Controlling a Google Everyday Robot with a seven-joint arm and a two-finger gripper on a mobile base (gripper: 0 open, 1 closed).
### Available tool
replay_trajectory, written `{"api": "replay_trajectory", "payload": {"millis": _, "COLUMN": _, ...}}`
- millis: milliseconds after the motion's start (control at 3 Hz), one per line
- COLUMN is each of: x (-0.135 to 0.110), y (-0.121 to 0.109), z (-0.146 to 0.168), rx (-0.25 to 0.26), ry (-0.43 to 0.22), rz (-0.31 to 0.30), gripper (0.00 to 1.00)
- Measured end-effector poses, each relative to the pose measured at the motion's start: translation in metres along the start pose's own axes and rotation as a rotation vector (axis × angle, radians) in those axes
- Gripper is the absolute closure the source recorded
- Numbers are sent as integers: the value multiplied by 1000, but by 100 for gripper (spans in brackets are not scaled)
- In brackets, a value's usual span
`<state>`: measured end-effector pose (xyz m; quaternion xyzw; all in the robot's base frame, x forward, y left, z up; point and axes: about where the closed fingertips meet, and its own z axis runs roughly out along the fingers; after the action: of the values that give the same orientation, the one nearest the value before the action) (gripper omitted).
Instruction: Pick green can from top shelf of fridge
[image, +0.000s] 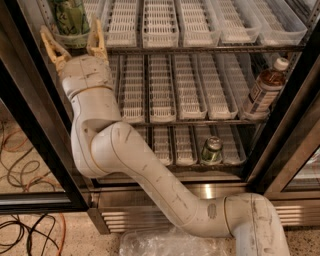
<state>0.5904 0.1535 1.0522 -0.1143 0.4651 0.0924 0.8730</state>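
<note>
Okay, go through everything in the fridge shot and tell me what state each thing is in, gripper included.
gripper: open, fingers spread just below the green can.
green can: upright in the far-left lane of the top shelf, not gripped.
brown bottle: capped, upright, middle rack, right end.
squat green can: upright on the bottom rack.
fridge: door open.

Your gripper (74, 44) sits at the front edge of the top shelf (200, 48), fingers (96, 40) spread, just below the green can (70, 17), which stands at that shelf's left end.
</note>
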Motion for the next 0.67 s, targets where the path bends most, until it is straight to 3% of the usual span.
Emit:
{"api": "replay_trajectory", "payload": {"millis": 333, "x": 4, "y": -3, "z": 49, "rx": -23, "ry": -50, "rz": -15, "gripper": 32}}
{"api": "replay_trajectory", "payload": {"millis": 667, "x": 3, "y": -3, "z": 48, "rx": -23, "ry": -50, "rz": -15, "gripper": 31}}
